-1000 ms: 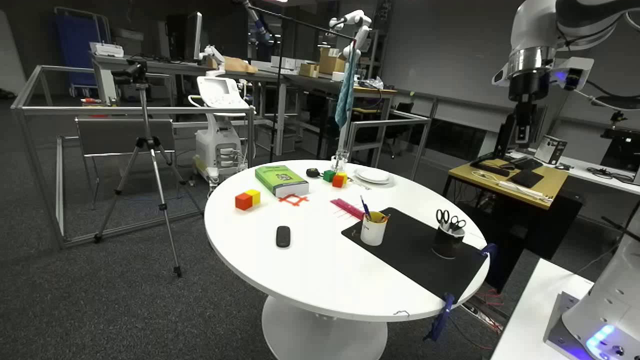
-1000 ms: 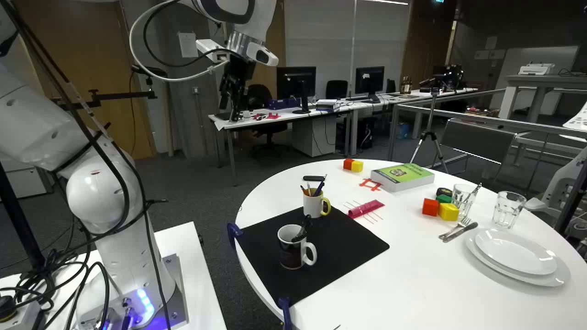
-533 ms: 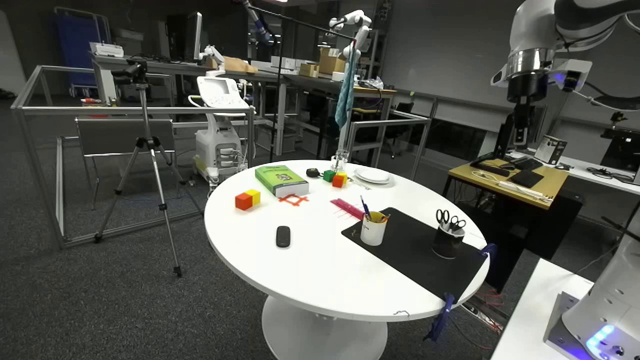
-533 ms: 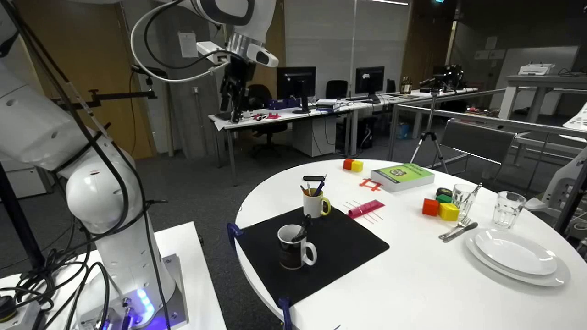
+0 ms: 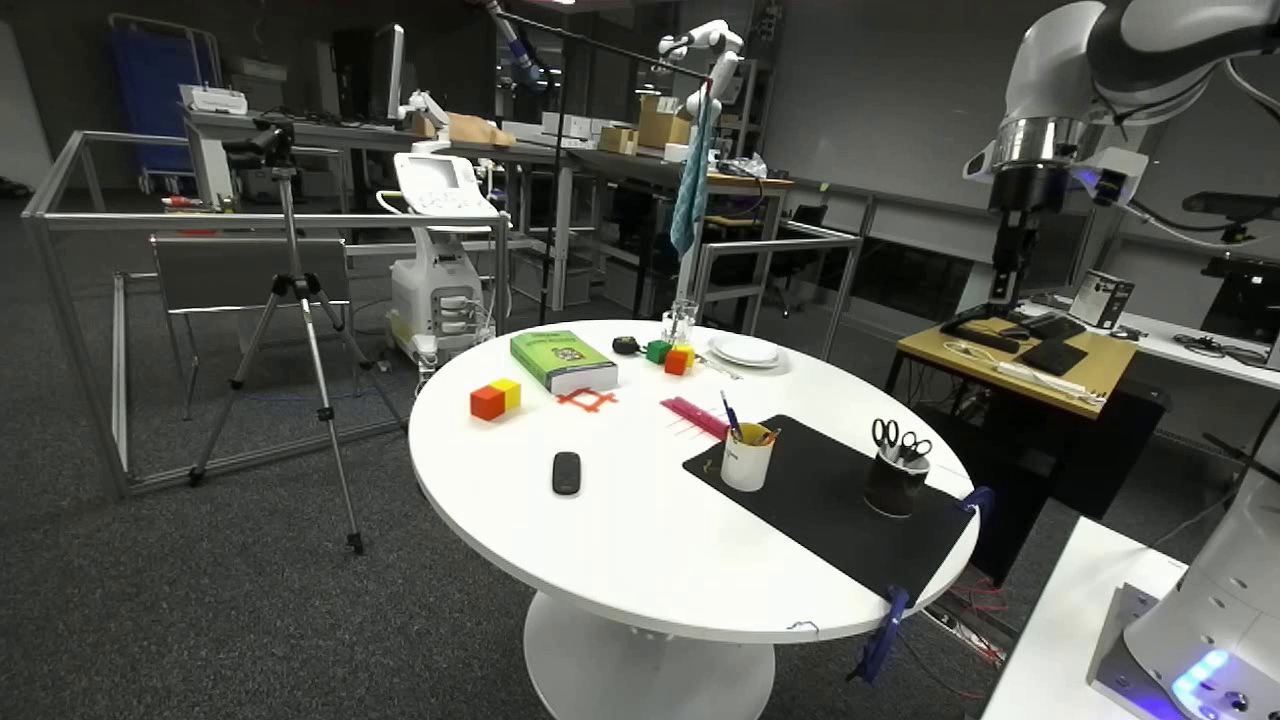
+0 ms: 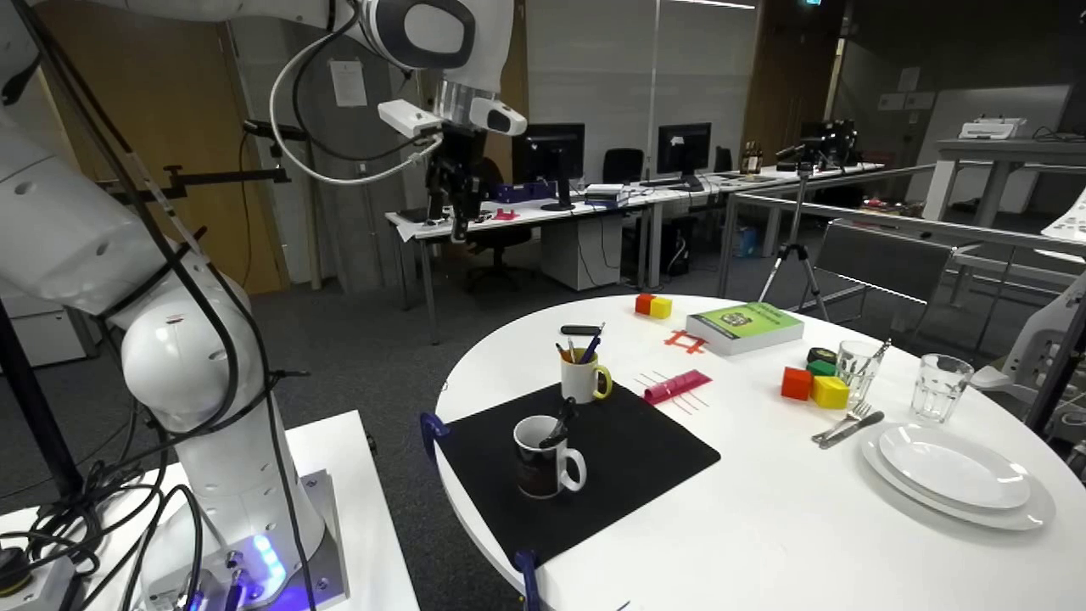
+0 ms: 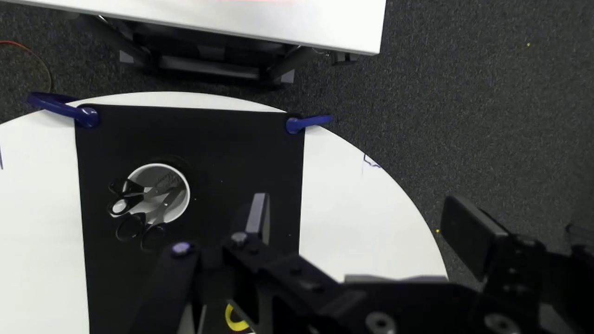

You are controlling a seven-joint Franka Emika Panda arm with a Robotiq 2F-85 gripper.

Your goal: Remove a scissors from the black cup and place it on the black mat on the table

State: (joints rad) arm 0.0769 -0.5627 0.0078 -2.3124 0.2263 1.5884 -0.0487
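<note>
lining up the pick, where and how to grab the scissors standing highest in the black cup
Likely by its black handle loops, with the open gripper coming straight down: they stick up past the rim of the black cup and above the other scissors, while the blades point down inside.

Black and white, with bright spots

Your black mat point(image 6: 645, 458) is plain, the tabletop point(image 6: 764, 518) white. The black cup point(image 6: 536, 477) shows you a white upper band, handle and inside; its scissors point(image 7: 162, 209) have black handles, grey blades. Your gripper point(image 7: 359, 215) is black, the clamps point(image 7: 87, 117) dark blue. You see a white-and-yellow mug point(image 6: 579, 383), a green book cover point(image 6: 755, 317), red, yellow and green blocks point(image 6: 797, 383), a pink strip point(image 6: 676, 387), an orange-red hash shape point(image 6: 674, 339) and flecked dark-grey carpet point(image 7: 487, 116).
</note>
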